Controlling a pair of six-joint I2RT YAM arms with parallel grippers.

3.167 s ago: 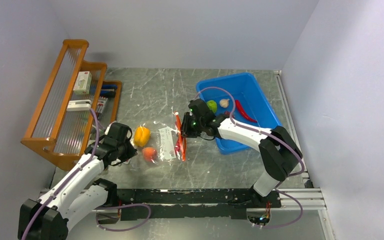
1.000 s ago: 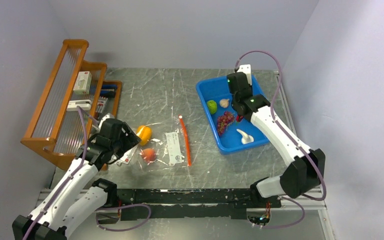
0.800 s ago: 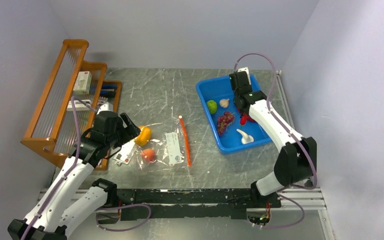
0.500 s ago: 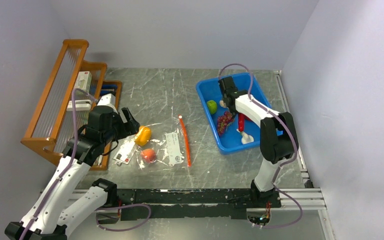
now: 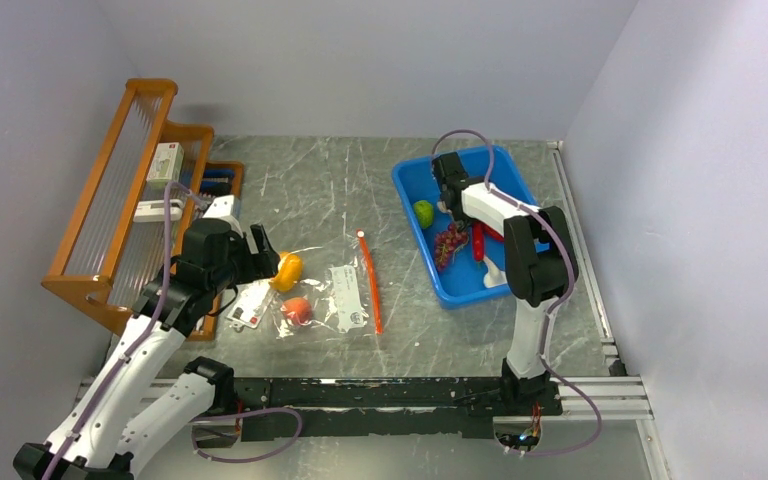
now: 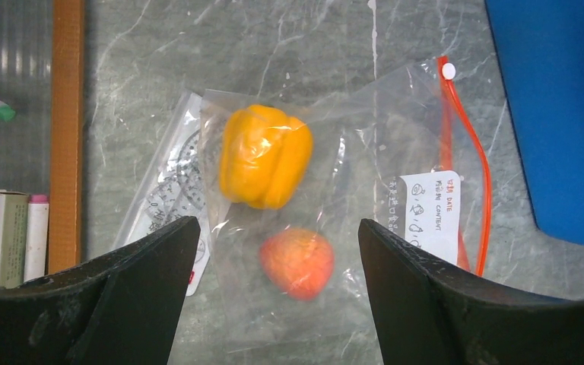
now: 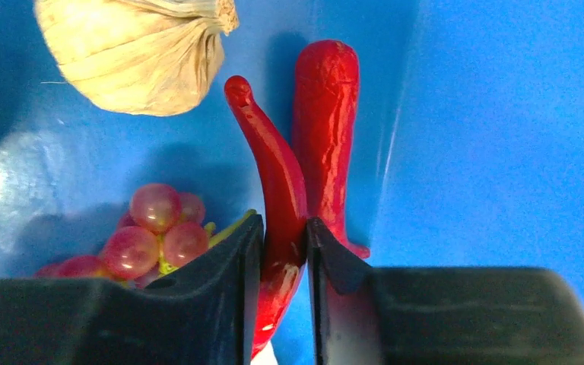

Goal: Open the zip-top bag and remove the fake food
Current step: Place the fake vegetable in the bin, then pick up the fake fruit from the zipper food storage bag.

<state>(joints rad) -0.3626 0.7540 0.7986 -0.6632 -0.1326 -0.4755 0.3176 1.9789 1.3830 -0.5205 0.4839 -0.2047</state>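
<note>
The zip-top bag [image 5: 332, 290] lies flat on the table, clear with an orange zip strip [image 6: 468, 163] and a white label. Inside it sit a yellow bell pepper [image 6: 265, 156] and a peach [image 6: 296, 262]. My left gripper [image 6: 275, 228] hovers open above the bag's left part [image 5: 263, 258], its jaws wide on either side of the peach. My right gripper [image 7: 277, 228] is down in the blue bin [image 5: 505, 175], its jaws close on a red chilli [image 7: 274, 175]. A second chilli [image 7: 325, 129], a garlic bulb [image 7: 133, 53], grapes [image 5: 450, 243] and a lime [image 5: 423, 212] lie there.
A white card packet [image 5: 245, 305] with red marks lies just left of the bag, partly under it. A wooden rack [image 5: 125, 200] holding boxes and pens stands along the left wall. From above, the right arm hides its own fingers.
The right gripper has swung right into the bin with the chilli. The left gripper has drawn back up off the bag's left end and opened wider, uncovering the card packet.
</note>
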